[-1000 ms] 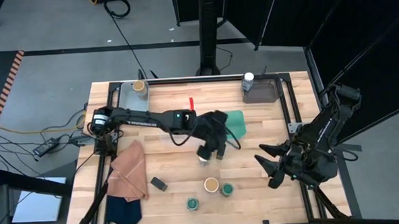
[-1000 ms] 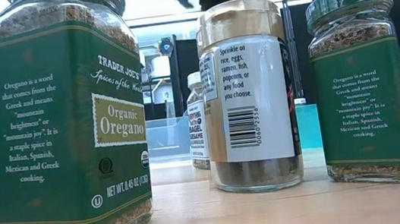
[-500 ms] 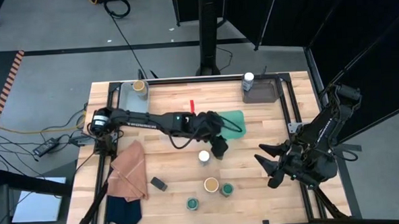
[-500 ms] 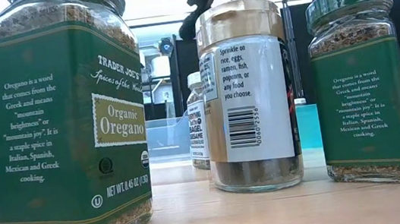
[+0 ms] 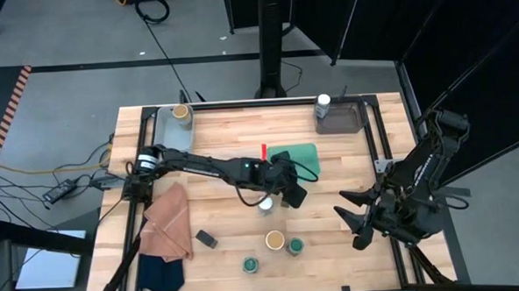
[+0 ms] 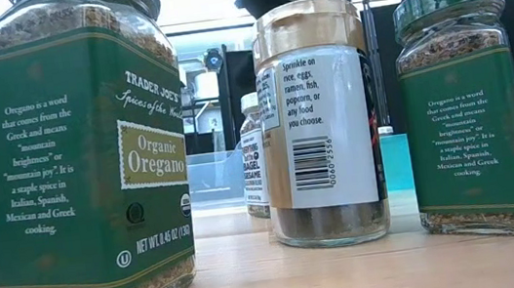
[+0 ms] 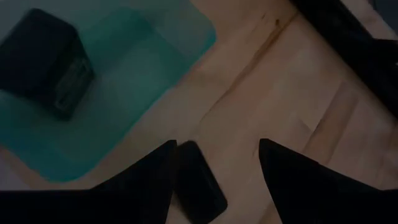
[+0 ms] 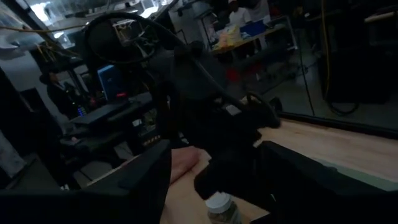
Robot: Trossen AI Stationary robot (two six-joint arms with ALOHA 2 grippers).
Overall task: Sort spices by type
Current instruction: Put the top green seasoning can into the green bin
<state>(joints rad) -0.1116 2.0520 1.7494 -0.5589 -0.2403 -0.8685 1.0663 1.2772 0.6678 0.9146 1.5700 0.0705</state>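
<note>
Your left gripper (image 7: 214,171) hangs part open over a dark tin (image 7: 199,186) beside the teal tray (image 7: 112,93) (one tin already inside); lower it and close. The right gripper (image 5: 355,220) waits open.

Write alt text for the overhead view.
Over a wooden table, the left arm stretches to the centre, its claw beside a white-lidded jar and a teal tray. Three more jars stand near the front edge; the right claw waits at the right.
</note>
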